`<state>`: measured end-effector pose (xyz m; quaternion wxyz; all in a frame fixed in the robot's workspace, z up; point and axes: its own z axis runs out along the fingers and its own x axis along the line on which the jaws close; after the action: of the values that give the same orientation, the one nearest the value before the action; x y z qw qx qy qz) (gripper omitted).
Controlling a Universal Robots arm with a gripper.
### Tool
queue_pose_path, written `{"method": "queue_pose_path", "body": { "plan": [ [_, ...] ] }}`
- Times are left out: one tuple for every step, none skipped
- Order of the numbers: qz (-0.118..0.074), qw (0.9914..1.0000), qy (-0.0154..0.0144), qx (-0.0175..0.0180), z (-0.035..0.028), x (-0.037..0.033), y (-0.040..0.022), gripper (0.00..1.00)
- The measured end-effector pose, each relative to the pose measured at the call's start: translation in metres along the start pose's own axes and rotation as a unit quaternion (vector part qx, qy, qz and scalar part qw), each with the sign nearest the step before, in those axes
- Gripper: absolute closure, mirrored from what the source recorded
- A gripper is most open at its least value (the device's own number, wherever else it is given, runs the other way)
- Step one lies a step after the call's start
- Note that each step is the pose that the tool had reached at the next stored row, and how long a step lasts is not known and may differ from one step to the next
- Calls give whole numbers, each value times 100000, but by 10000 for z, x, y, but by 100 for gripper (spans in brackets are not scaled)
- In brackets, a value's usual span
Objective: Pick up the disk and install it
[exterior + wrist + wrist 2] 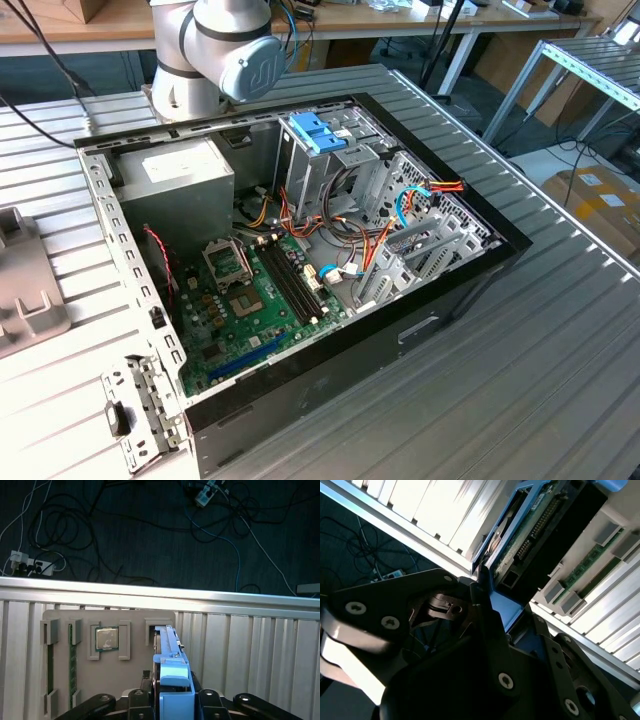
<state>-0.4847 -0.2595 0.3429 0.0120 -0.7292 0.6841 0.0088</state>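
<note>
- One arm shows in the exterior view as a pale grey joint at 12 o'clock. It stands behind an open computer case that lies on the slatted metal table.
- Inside the case, a green motherboard lies toward 7 o'clock and a grey power-supply box sits at 10 o'clock. A pale blue latch tops the drive cage at 12 o'clock, and orange and red case wires run between them.
- In the first wrist view the disk stands on edge at a slot of a grey holder on the table, with its bright blue rail and end tab toward the camera. I cannot tell whether it is seated or lifted clear.
- The hand has its black jaws pressed against both sides of that blue end tab, clamped on the disk.
- The same holder carries a processor chip just beside the disk's slot and a green memory stick farther along. Beyond the table's edge is a dark floor strewn with loose cords.
- In the second wrist view the disk shows its circuit-board face and a row of connector pins. Its blue tab meets the hand between the black links.
</note>
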Motion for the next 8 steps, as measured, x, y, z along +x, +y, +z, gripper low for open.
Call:
{"method": "queue_pose_path", "body": {
  "plan": [
    [0, 100000, -2, 0, -4, 0, 0, 63],
    [-1, 100000, 1, 3, -11, 0, 0, 63],
    [1, 100000, 0, 0, -17, -1, 0, 63],
    [0, 100000, -1, -2, -30, -1, 0, 63],
    [-1, 100000, -3, 4, -38, -1, 0, 63],
    [-1, 100000, -3, 6, -43, -1, 0, 63],
    [0, 100000, -1, 3, -52, -2, 0, 63],
    [0, 100000, -2, 2, -61, -2, 0, 63]
  ]
}}
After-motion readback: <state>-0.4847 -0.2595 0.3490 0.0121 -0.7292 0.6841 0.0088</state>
